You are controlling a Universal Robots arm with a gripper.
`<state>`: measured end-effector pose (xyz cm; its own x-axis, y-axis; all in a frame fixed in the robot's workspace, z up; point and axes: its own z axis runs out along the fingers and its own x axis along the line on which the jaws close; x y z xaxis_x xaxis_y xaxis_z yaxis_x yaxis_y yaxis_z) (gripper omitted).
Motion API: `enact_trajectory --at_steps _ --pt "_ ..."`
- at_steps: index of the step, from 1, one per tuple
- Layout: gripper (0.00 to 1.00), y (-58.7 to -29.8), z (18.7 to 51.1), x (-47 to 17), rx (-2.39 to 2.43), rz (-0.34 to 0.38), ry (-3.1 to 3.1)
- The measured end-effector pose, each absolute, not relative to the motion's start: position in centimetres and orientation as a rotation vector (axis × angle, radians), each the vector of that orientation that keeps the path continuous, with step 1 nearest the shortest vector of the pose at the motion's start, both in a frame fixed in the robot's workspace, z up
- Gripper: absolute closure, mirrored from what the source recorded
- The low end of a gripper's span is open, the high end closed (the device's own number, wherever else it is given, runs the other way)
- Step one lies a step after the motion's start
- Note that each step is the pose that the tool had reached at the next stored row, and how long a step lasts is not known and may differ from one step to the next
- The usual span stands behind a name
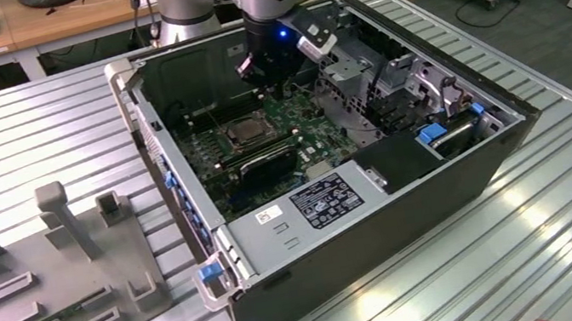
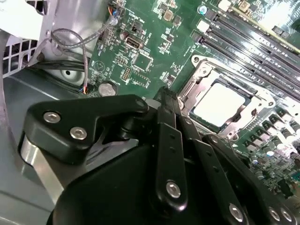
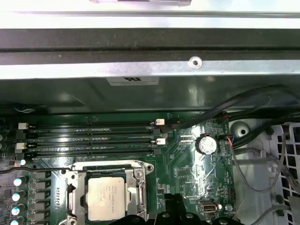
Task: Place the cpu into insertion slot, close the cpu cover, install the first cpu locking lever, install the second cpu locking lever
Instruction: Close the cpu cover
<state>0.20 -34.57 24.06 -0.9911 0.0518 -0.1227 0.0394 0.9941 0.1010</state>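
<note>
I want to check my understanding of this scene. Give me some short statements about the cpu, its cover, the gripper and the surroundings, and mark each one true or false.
1. The cpu lies in the insertion slot. True.
2. The gripper holds the cpu. False: the cpu sits in the slot, and the gripper hangs beside it over the green motherboard.
3. The cpu cover stands upright, away from the cpu. False: it lies flat, framing the cpu's top.
4. The computer case lies with its open side up. True.
5. The grey fixture plate lies at the exterior view's right of the case. False: it lies at that view's left.
</note>
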Motion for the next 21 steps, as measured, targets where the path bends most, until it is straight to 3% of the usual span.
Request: enact_trajectory --at_steps 21 --pt "0.9 -34.57 23.97 -0.04 0.076 0.148 3.088"
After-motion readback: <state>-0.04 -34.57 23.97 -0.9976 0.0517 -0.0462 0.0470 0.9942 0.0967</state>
